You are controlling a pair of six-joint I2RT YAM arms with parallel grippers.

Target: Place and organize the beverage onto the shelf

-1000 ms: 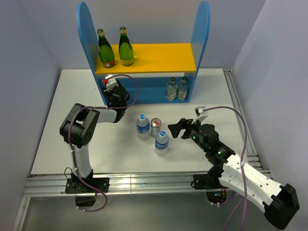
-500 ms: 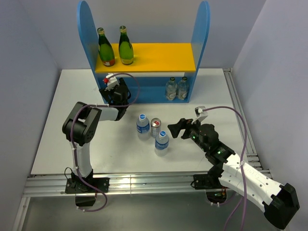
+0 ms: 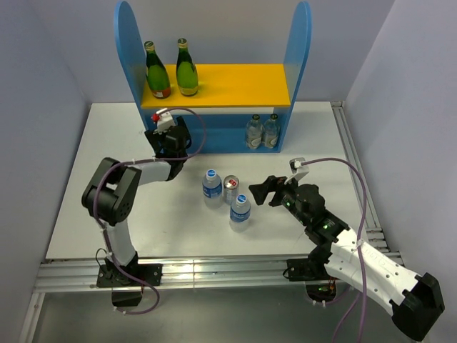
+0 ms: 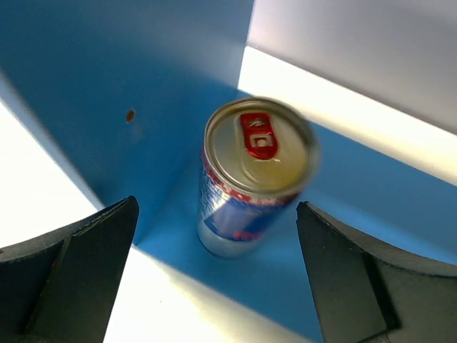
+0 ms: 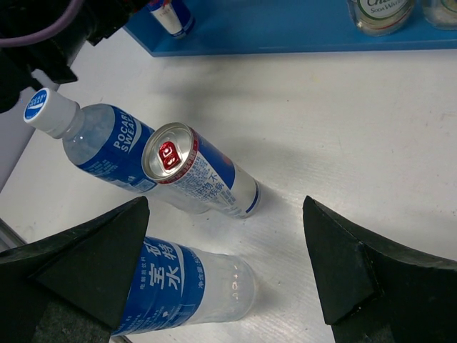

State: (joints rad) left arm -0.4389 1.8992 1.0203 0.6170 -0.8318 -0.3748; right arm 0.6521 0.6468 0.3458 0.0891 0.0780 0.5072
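left gripper [image 4: 216,207] is spread wide with the silver can [image 4: 257,164] standing free between its fingers [image 4: 78,264], in the lower corner of the shelf [image 4: 143,57], so I reckon any sideways drift while backing out clips that can and knocks it flat

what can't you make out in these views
Can in the shelf: hidden behind the left arm in the top view; blurred in the left wrist view.
Two clear bottles: tiny in the top view; cut off by the top edge in the right wrist view.
Nearest water bottle: cap hidden behind a finger of the right end effector, right wrist view.
Green bottles: labels too small, top view.
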